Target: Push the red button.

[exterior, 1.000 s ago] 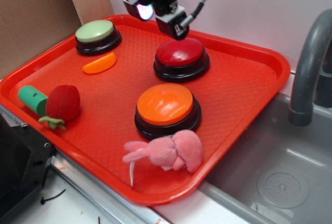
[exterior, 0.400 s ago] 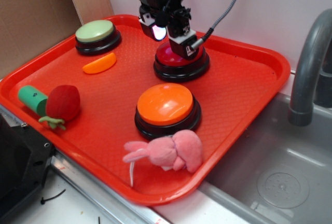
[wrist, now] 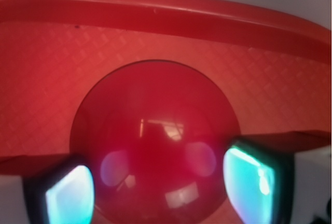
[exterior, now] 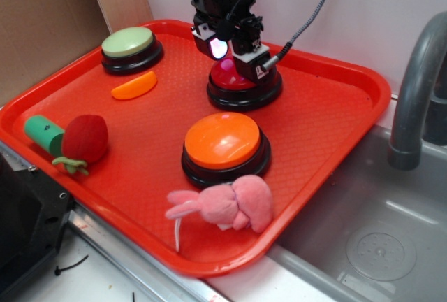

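Observation:
The red button (exterior: 244, 94), a glossy dark-red dome on a black base, sits at the back middle of the red tray (exterior: 335, 141). My gripper (exterior: 234, 64) is straight down on top of it, covering most of the dome, and seems to touch it. In the wrist view the dome (wrist: 155, 130) fills the middle of the picture. The gripper (wrist: 161, 187) is open, with one glowing cyan pad (wrist: 70, 195) at the lower left and the other pad (wrist: 251, 182) at the lower right. Nothing is held between them.
On the tray are also an orange button (exterior: 223, 141), a pale green button (exterior: 128, 42), an orange slice (exterior: 134, 85), a red plush strawberry (exterior: 85, 138), a green cylinder (exterior: 43, 133) and a pink plush rabbit (exterior: 227, 204). A sink (exterior: 377, 239) and grey faucet (exterior: 419, 85) lie to the right.
The gripper has come down from above the button's back edge onto the red dome, and now hides most of it.

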`<state>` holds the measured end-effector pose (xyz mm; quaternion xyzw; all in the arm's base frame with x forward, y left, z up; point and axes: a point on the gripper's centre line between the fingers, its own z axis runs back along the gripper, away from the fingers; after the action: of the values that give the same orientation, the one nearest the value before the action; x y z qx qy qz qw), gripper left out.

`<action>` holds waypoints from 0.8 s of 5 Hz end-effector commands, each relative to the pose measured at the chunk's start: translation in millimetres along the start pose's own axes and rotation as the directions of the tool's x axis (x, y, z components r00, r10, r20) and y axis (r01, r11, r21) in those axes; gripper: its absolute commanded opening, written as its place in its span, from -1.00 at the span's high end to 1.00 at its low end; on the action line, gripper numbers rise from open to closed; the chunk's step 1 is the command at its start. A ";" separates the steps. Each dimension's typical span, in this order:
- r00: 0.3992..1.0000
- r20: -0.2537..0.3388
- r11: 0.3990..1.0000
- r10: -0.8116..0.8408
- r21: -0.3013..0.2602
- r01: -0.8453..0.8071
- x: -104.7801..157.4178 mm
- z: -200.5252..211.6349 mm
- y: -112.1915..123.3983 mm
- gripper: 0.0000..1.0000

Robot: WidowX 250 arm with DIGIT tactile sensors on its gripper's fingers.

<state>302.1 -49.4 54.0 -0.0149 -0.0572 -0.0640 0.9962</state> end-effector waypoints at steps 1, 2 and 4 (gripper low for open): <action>0.999 0.036 1.000 -0.005 0.009 0.004 4.4 18.0 2.0 -1.00; 0.997 0.075 1.000 0.022 0.020 -0.024 0.3 41.4 6.1 -1.00; 0.995 0.085 0.998 0.054 0.027 -0.056 -7.9 66.3 8.5 -1.00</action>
<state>284.6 -41.7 104.3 -0.0022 -0.0715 -0.0384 0.9967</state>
